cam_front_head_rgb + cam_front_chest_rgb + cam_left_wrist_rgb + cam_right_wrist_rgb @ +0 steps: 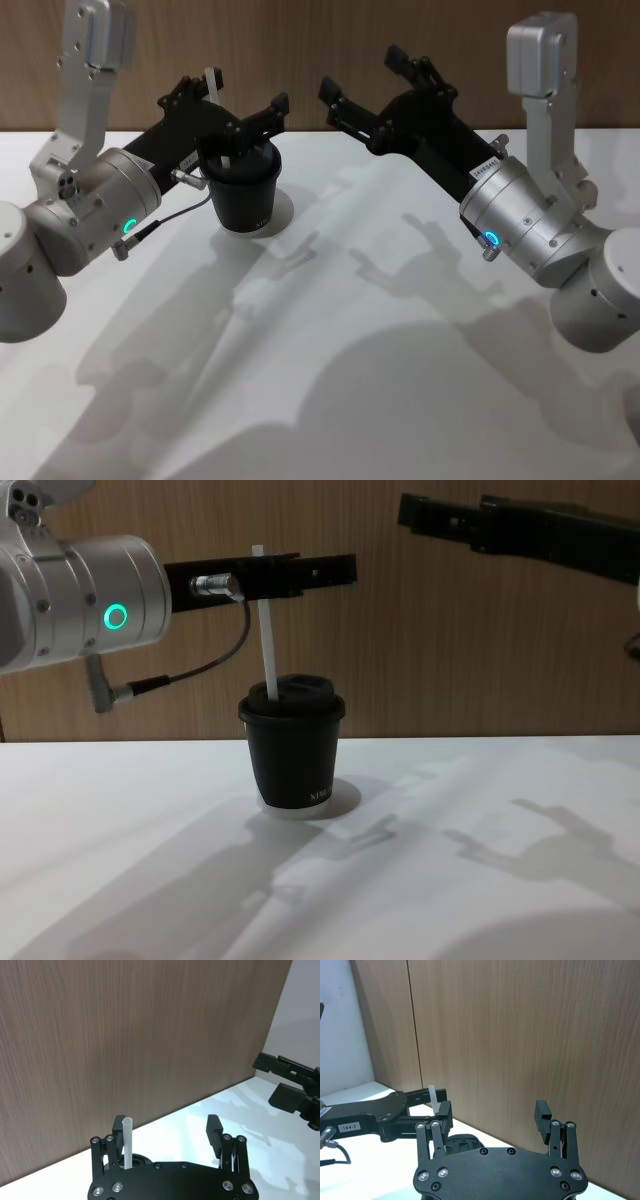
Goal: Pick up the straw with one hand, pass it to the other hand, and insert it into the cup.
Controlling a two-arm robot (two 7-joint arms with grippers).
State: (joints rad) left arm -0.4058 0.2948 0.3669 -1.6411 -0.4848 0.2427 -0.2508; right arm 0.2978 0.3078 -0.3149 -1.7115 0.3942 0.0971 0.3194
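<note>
Left claw (232, 108) open, white table (400, 330), wood wall (420, 640)

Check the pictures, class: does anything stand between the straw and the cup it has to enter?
Nothing visible does. The straw already stands in the lid of the cup, leaning slightly, with the open left hand around its upper part. The right hand is open too, off to the side.

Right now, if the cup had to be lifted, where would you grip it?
Probably the cup's side wall below the lid, coming in level from its right: the straw stands up through the lid and the open left gripper hangs over it, blocking the top.
</note>
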